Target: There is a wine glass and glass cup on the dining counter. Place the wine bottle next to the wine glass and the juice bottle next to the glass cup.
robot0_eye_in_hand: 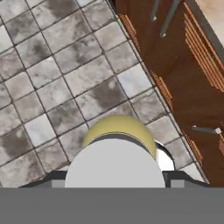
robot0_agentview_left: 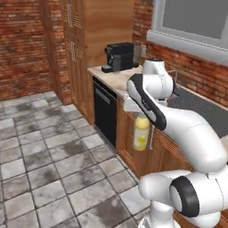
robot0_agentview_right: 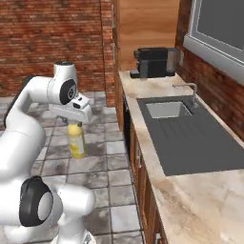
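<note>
You are carrying the juice bottle (robot0_agentview_left: 141, 132), hanging upright below the gripper (robot0_agentview_left: 140, 116) clamped partway on its cap (over floor tiles beside the cabinets), delivery remaining.

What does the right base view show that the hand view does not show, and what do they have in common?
Right base view alone: the worktop with its sink and faucet, the dark coffee machine, the brick wall, the window, and the gripper from the side, closed on the bottle's top above the floor.

Hand view alone: the bottle's grey cap from straight above, and cabinet handles close up.

Both: the yellow juice bottle, the grey floor tiles and the wooden cabinet fronts.
</note>
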Motion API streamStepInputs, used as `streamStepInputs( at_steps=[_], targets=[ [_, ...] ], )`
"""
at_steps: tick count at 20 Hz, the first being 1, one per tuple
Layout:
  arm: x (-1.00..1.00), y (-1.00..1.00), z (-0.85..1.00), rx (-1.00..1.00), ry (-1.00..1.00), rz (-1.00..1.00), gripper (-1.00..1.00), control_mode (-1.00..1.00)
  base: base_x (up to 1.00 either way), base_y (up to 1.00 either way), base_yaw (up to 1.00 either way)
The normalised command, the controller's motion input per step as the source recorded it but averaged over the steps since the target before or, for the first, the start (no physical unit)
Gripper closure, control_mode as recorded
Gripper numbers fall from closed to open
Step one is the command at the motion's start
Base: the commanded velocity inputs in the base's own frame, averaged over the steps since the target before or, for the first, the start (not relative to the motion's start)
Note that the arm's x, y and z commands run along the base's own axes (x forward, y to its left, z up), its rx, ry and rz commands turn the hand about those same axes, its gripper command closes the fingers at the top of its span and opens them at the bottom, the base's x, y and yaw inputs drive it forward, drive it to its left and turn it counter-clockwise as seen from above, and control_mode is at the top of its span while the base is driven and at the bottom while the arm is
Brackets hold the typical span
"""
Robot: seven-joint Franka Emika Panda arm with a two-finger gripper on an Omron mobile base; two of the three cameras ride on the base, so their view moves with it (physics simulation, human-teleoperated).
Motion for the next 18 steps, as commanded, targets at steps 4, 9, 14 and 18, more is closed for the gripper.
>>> streamStepInputs(
  at_steps=[4, 9, 14, 18],
  targets=[
    [0.0, 0.0, 0.0, 0.0, 0.0, 0.0, 1.0, 1.0, -0.04, 0.0, 1.0],
    [0.0, 0.0, 0.0, 0.0, 0.0, 0.0, 1.0, 1.0, -0.03, 0.0, 1.0],
    [0.0, 0.0, 0.0, 0.0, 0.0, 0.0, 1.0, 1.0, 0.0, -0.01, 0.97],
    [0.0, 0.0, 0.0, 0.0, 0.0, 0.0, 1.0, 1.0, 0.13, -0.09, 0.61]
  ],
)
